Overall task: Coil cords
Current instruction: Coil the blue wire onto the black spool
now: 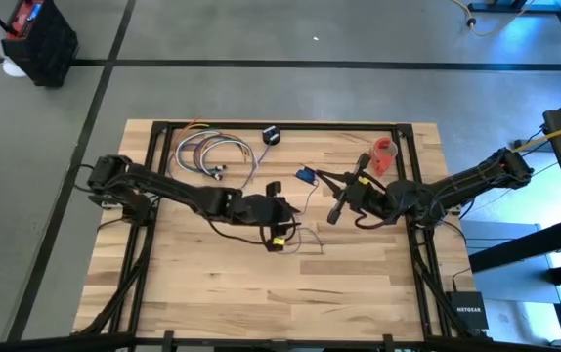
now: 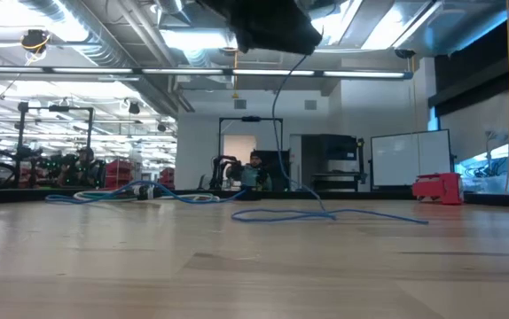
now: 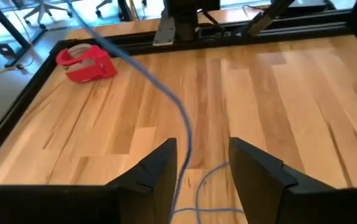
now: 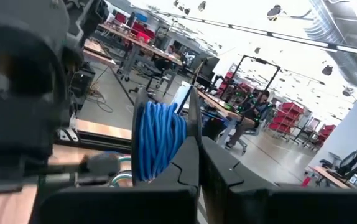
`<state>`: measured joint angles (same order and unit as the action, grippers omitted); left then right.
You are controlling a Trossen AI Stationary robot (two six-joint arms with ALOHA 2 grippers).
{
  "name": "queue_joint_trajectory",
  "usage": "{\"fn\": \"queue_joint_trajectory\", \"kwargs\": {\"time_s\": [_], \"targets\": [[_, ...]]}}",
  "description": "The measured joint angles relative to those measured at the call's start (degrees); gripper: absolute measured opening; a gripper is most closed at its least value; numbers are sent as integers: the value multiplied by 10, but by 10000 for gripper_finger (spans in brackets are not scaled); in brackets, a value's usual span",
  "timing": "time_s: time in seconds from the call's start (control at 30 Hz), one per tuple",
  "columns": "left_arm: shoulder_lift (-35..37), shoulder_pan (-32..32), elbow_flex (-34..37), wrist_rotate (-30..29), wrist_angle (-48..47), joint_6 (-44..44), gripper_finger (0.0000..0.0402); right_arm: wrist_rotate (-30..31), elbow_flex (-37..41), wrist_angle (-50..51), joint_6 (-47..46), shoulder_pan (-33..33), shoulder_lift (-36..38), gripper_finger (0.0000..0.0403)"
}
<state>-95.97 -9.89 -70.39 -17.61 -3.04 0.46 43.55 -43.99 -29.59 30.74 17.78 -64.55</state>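
Observation:
The cords are thin and blue. One is partly wound into a small blue coil (image 4: 158, 144), and my right gripper (image 4: 193, 118) is shut on it above the table's middle (image 1: 306, 176). From the coil a free strand (image 3: 166, 93) slants down and passes between the fingers of my left gripper (image 3: 202, 168), which stands part open well above the table (image 1: 288, 213). The strand's tail (image 2: 325, 213) lies slack on the wood. A second bundle of cords (image 1: 212, 156) lies at the far left, with a small black puck (image 1: 271, 135) beside it. My right gripper pinches the blue coil (image 4: 177, 140) between its two shut fingers, which grip the coil's thin black rim, beside the windings. The fingers point about level toward the table's left side. The coil is lifted clear of the table, and its free strand hangs down from it (image 2: 277, 115). My left gripper has the strand between its open fingers; whether a finger (image 3: 160, 174) touches it I cannot tell.
A red tape roll (image 1: 385, 154) lies at the far right (image 3: 85, 62). A black frame rail (image 1: 280, 125) runs along the table's far edge. Bare wood lies toward the near edge (image 1: 261, 293).

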Motion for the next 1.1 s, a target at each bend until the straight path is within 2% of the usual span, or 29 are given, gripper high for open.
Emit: {"fn": "queue_joint_trajectory", "kwargs": {"time_s": [0.33, 0.43, 0.57, 0.7, 0.93, 1.1], "targets": [[-9, 12, 1, -10, 7, 17, 133, 0, 0, -1, 0, 0, 0, 3], [-9, 12, 1, -10, 8, 32, 101, 0, 0, 1, 0, 0, 0, 3], [-9, 12, 1, -11, 8, 60, 21, -8, 0, 1, -2, 0, 0, 3], [-9, 12, 1, -61, -8, 66, 12, -11, 0, 1, -3, 0, 0, 3], [38, 13, 2, -217, -139, 48, 6, -22, 0, 0, 7, 20, 0, 3], [98, 8, 2, -236, -166, 56, 4, -44, 0, 17, 8, 21, 0, 3]]}}
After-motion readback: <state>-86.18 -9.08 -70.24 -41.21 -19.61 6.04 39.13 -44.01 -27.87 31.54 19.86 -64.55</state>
